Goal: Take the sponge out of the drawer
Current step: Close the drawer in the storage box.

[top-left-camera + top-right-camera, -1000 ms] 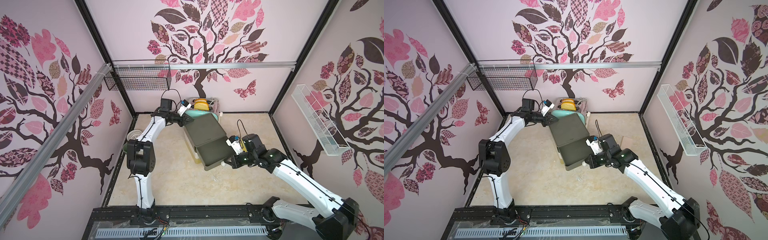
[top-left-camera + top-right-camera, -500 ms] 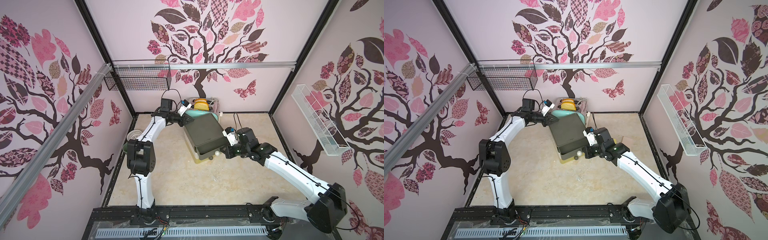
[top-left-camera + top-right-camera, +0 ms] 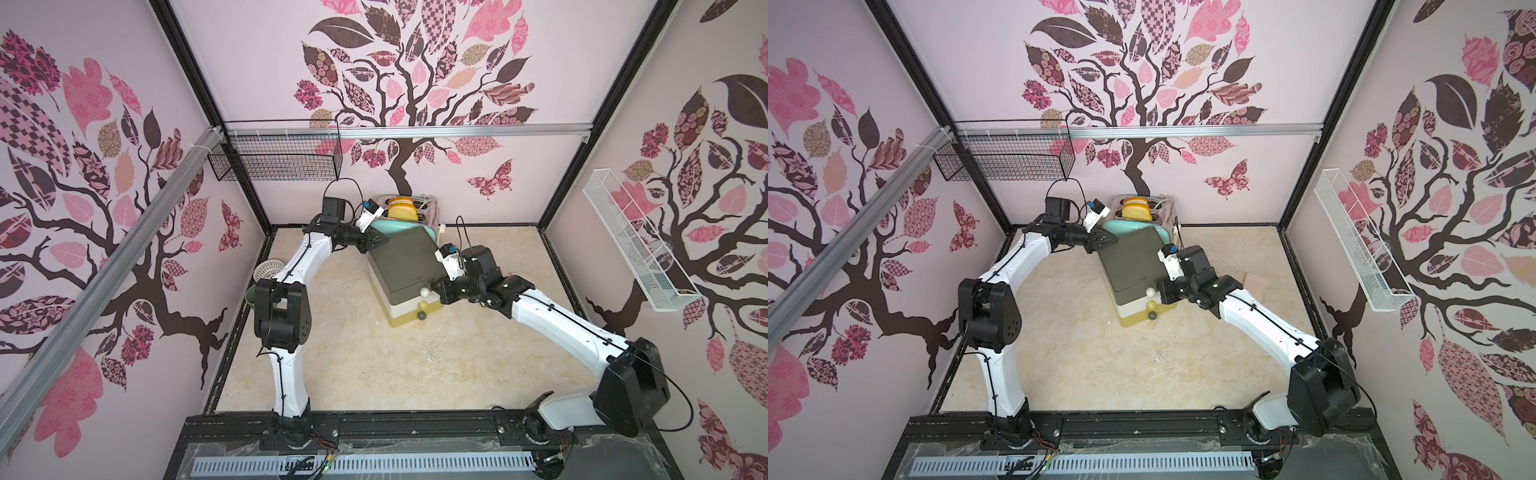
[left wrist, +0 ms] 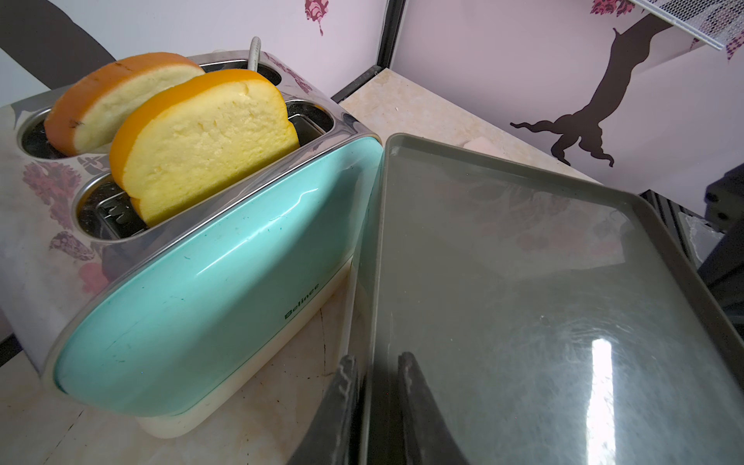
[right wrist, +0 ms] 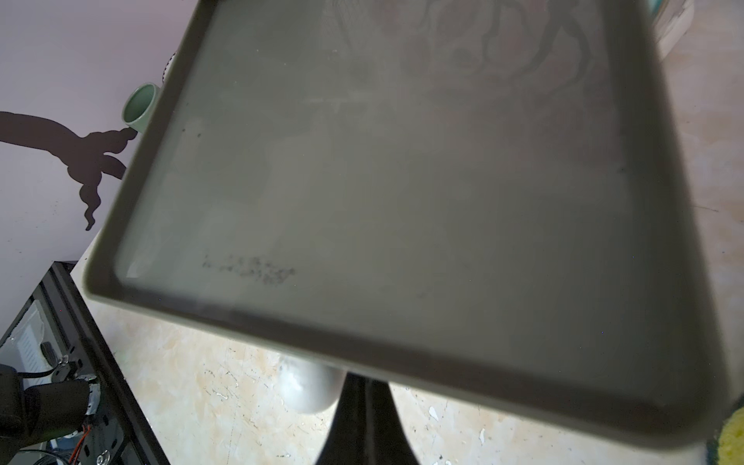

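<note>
At the rear corner of the drawer unit (image 3: pixel 401 266), the left end effector (image 4: pixel 376 374) was clamped on its top rim. The right end effector (image 5: pixel 364 396), beside the white knob (image 3: pixel 424 292) at the front, was fully closed and empty. I saw only a yellow corner of the sponge (image 5: pixel 730 441), outside the unit beside its front corner.

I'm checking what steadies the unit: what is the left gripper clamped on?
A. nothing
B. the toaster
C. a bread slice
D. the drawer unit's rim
D: the left gripper pinches the rim of the drawer unit, beside the toaster.
</note>
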